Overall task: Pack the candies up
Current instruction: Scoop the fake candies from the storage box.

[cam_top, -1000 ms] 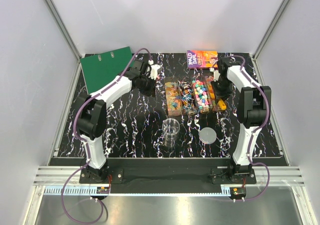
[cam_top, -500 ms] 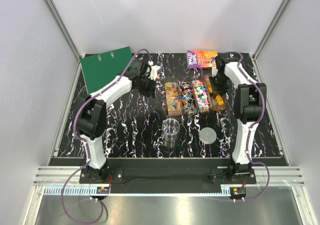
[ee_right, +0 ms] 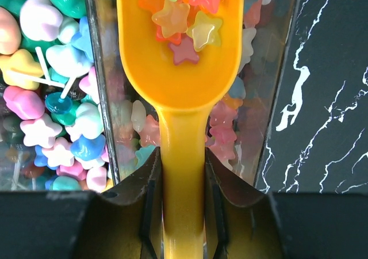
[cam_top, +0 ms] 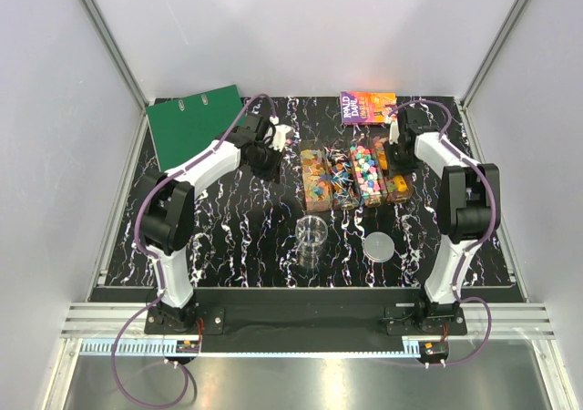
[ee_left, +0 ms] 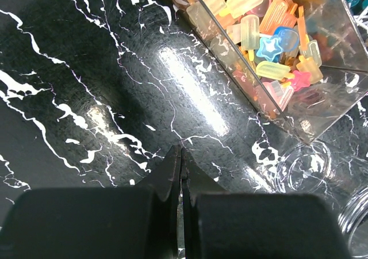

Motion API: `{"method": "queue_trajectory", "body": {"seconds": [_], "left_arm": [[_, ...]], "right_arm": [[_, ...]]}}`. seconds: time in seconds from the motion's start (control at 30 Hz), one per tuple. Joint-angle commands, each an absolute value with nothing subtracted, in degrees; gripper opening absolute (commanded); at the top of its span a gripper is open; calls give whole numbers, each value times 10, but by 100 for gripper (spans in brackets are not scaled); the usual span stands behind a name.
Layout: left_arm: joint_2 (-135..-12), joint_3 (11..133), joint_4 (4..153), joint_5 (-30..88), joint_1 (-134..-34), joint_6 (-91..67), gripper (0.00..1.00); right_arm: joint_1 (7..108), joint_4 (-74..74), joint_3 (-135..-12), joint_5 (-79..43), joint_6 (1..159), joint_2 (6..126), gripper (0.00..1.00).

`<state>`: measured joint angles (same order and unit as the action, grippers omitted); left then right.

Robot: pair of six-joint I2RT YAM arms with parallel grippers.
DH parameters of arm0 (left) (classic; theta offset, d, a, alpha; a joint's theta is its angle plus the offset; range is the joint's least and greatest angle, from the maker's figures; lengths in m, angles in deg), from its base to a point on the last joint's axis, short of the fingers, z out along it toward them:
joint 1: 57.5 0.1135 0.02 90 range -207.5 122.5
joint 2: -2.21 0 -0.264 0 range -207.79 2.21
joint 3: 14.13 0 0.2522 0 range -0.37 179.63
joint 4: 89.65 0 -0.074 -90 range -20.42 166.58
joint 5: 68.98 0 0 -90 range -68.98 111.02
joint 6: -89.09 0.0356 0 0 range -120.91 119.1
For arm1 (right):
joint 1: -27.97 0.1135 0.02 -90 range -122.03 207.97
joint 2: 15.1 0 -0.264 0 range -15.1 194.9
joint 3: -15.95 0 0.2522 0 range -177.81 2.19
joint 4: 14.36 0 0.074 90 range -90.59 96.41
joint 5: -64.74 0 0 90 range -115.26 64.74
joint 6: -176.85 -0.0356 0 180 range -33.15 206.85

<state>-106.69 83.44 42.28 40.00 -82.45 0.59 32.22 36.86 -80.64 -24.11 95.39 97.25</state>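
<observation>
Overhead, the table is a glossy black slab veined with white like marble, and it throws back soft glare. It is closed in by plain pale walls with slim aluminium posts at the corners.

A row of clear bins stands mid-table. They are rectangular, with thin, see-through plastic walls, and they sit side by side. The candies fill them. The leftmost bin holds translucent lolly shapes and small stars. Further right are matte pastel stars and rounded lumps in pink, blue, yellow and green.

Behind the row and to its left lies a flat green ring binder, and right behind the row lies a bright purple and orange book. In front of the row stand a round clear jar and, to the jar's right, a flat grey disc of a lid.

The right gripper is clenched on the narrow handle of a smooth, glossy yellow scoop. The scoop's rounded bowl sits between the walls of the rightmost bin and carries several glassy star candies.

The left gripper hangs over bare table just left of the row. Its dark fingers are pressed together on nothing.
</observation>
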Motion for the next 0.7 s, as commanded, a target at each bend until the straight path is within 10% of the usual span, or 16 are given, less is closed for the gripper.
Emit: {"method": "queue_trajectory", "body": {"seconds": [0.0,0.67], "left_arm": [[-1033,837,428,393,-827,21,0],[-1033,846,427,392,-838,15,0]], "right_arm": [[325,296,-736,-239,920,1000,0],[325,282,-645,-262,905,875,0]]}}
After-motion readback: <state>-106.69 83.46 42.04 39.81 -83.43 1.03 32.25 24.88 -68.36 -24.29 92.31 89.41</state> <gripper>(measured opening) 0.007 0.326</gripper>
